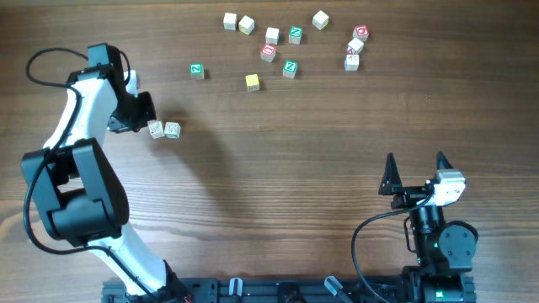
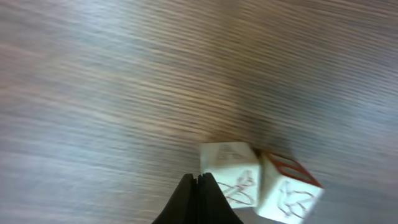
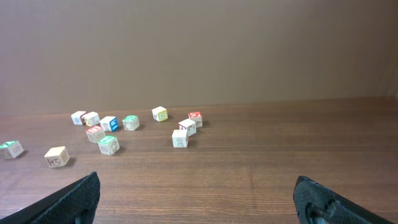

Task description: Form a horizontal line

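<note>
Two small pale wooden cubes (image 1: pixel 164 130) lie side by side and touching at the left of the table, a short horizontal line. My left gripper (image 1: pixel 147 120) is shut and empty, its tip just left of the left cube. In the left wrist view the closed fingertips (image 2: pixel 199 182) hover by the near cube (image 2: pixel 229 169); the second cube (image 2: pixel 290 193), with a red side face, sits slightly turned beside it. My right gripper (image 1: pixel 415 168) stands open over bare wood at the lower right, its fingers wide apart (image 3: pixel 199 199).
Several loose cubes are scattered along the far edge: a green-lettered one (image 1: pixel 196 71), a yellow one (image 1: pixel 252 82), red-faced ones (image 1: pixel 269 52) and whitish ones (image 1: pixel 230 20). The right wrist view shows the same scatter (image 3: pixel 180 138) far ahead.
</note>
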{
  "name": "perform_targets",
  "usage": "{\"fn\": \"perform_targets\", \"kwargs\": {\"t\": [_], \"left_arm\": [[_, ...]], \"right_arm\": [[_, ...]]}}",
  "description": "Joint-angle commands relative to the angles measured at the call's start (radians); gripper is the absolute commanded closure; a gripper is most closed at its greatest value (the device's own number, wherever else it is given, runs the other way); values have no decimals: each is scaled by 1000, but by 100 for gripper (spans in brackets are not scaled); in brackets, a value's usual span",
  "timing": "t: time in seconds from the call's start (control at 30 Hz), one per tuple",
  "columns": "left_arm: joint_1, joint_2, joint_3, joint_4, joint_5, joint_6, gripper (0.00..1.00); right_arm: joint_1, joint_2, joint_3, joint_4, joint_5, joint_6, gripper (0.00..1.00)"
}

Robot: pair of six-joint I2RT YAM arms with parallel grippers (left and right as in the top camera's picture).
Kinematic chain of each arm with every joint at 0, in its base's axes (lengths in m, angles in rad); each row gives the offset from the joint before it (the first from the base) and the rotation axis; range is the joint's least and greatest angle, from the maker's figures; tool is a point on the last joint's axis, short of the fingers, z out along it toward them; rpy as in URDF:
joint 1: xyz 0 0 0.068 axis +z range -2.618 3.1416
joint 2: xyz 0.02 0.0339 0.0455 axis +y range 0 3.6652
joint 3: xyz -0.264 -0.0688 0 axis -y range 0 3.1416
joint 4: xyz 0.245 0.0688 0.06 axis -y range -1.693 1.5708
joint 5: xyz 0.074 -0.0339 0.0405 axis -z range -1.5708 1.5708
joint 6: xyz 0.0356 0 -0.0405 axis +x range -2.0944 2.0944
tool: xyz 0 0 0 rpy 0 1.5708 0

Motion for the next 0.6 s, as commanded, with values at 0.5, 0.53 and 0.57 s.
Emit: {"fn": "perform_targets", "kwargs": {"t": [0.5,0.53,0.57], "left_arm": [[28,-6,5,92,-91,-144,96],[26,9,5,76,-82,-137,96],[25,30,5,58,-81,-122,96]], "right_arm": [[5,-4,-1,2,-15,-18,0],[5,-4,-1,2,-15,-17,0],[5,-4,-1,2,-15,-18,0]]}}
